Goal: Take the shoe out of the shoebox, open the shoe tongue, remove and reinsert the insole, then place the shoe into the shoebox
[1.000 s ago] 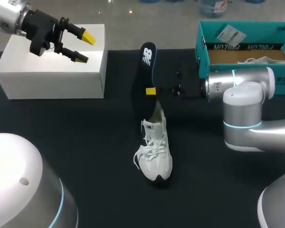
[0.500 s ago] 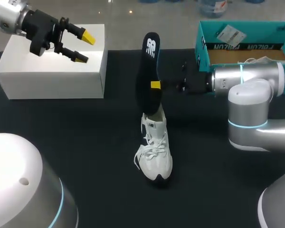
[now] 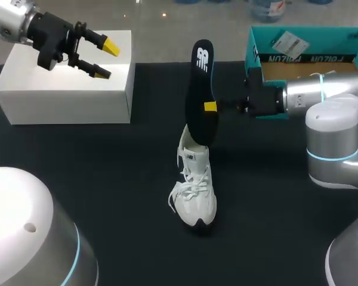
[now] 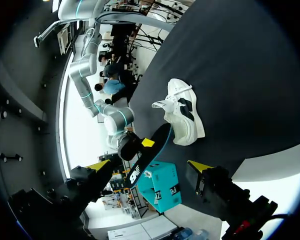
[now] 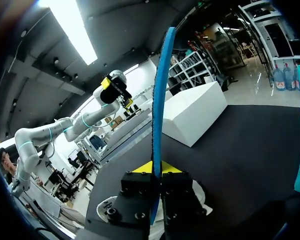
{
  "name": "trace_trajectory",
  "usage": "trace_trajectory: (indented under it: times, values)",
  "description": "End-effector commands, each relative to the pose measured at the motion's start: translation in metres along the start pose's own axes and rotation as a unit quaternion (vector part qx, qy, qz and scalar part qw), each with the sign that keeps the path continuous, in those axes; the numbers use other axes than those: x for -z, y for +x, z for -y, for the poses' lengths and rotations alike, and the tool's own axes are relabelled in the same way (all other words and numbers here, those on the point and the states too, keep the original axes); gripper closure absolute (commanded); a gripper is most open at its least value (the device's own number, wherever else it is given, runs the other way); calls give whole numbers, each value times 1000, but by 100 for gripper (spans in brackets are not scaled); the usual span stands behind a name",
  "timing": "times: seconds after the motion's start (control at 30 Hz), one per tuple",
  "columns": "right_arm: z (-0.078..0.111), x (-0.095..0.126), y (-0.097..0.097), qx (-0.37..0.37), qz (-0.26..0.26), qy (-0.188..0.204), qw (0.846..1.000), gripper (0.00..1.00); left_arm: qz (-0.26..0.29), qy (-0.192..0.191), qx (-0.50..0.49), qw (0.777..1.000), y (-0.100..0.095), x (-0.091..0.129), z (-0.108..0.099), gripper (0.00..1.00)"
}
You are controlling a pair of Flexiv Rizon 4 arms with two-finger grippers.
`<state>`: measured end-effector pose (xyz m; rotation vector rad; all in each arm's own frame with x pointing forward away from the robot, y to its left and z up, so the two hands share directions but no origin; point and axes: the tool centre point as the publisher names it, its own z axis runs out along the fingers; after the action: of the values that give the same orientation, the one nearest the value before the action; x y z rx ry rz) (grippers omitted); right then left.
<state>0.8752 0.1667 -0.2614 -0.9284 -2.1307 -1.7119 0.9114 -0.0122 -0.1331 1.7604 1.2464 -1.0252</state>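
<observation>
Insole is clamped edge-on in the right end effector, both yellow tips pinching it about mid-length. It stands nearly upright, the heel end above the fingers and the toe end below them. The toe end sits right at the collar of the shoe; can't tell whether it is fully clear of the opening. The shoe is white, upright on its sole on the dark bench, just below the right end effector, laces loose. The teal shoebox is behind the right arm, open. The left end effector has its fingers apart and holds nothing; it hangs over a white box, well apart from the shoe.

Risks, judged from this:
- The grip is a narrow pinch on a thin, flexible insole, so it could pivot or slip out during a swing.
- If the toe end catches the collar, the shoe could drag or tip, since nothing braces it.
- On reinsertion the insole may buckle or miss the opening, and pushing would slide the free shoe across the bench.
</observation>
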Motion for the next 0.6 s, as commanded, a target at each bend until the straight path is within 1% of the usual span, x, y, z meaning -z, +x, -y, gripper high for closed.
trace_trajectory:
  times: [0.03, 0.23, 0.33, 0.5, 0.6]
  values:
    - [10, -2, -1, -10, -2, 4, 1000, 100, -2, 0, 0, 1000, -1, 0, 1, 0]
    - [22, -5, 1, -26, 2, 18, 1000, 100, -2, 0, 0, 1000, -1, 0, 1, 0]
    - [23, -3, 3, -27, 5, 15, 1000, 100, -2, 0, 0, 1000, -1, 0, 1, 0]
    - [13, 2, 4, -13, 11, 8, 1000, 100, -2, 0, 0, 1000, -1, 0, 1, 0]
    - [2, 3, 5, 3, 9, -2, 1000, 100, -2, 0, 0, 1000, -1, 0, 1, 0]
